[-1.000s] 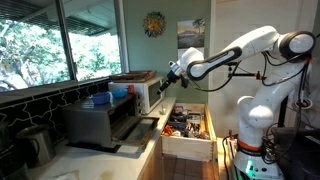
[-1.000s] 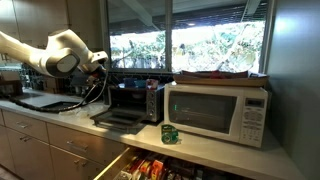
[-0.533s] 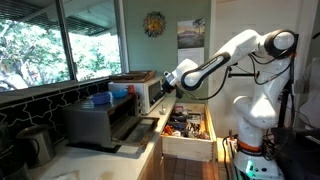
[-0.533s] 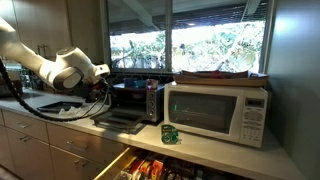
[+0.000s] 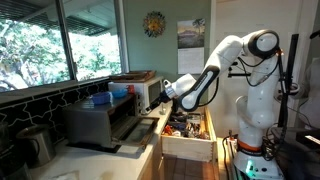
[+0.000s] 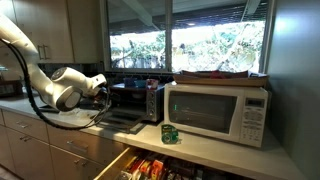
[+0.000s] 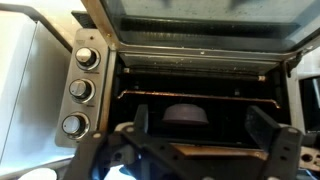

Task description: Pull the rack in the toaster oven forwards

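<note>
Claw [image 7: 203,140], jaws spread wide, has dropped lower, facing the rack [image 7: 200,94] in the toaster oven [image 7: 82,110].

White microwave [image 6: 215,112] on counter [image 6: 205,151] — green tape dispenser [image 6: 170,134], perhaps, just beside.

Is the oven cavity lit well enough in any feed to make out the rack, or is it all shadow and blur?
Wrist view: the toaster oven is dim inside, yet the rack shows as a thin pale line; the open gripper in front is blurred. Both exterior views: bright windows backlight the scene, the cavity reads black, no rack discernible.
</note>
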`<state>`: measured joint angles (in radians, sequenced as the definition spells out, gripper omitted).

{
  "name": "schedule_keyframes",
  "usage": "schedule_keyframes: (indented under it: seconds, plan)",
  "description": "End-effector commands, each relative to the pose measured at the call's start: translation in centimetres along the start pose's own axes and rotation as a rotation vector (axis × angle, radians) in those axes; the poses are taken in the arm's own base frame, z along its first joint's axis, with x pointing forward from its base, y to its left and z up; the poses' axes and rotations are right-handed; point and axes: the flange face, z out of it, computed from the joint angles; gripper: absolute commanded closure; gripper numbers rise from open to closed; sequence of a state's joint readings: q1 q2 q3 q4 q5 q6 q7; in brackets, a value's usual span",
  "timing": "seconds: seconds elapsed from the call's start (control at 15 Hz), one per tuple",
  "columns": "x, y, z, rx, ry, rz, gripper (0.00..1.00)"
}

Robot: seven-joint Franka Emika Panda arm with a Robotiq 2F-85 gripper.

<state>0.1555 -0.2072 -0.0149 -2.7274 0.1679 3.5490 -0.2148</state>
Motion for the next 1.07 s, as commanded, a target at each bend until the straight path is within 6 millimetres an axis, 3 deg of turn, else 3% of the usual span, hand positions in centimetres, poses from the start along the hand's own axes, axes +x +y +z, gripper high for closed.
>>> schedule_keyframes:
  seconds: [0.0, 0.2, 0.47, 0.87, 0.93, 1.0]
  plan:
    - [-0.6, 0.2, 0.5, -0.027, 0.029, 0.001, 0.00]
    - [-1.9, 0.5, 1.8, -0.061, 0.041, -0.002, 0.00]
    - [0.3, -0.4, 4.6, -0.024, 0.100, -0.030, 0.00]
    - [1.7, -0.9, 8.7, 0.023, 0.091, -0.056, 0.00]
    - [1.7, -1.0, 7.0, 0.011, 0.097, -0.062, 0.00]
    - [1.7, -1.0, 7.5, 0.012, 0.096, -0.062, 0.00]
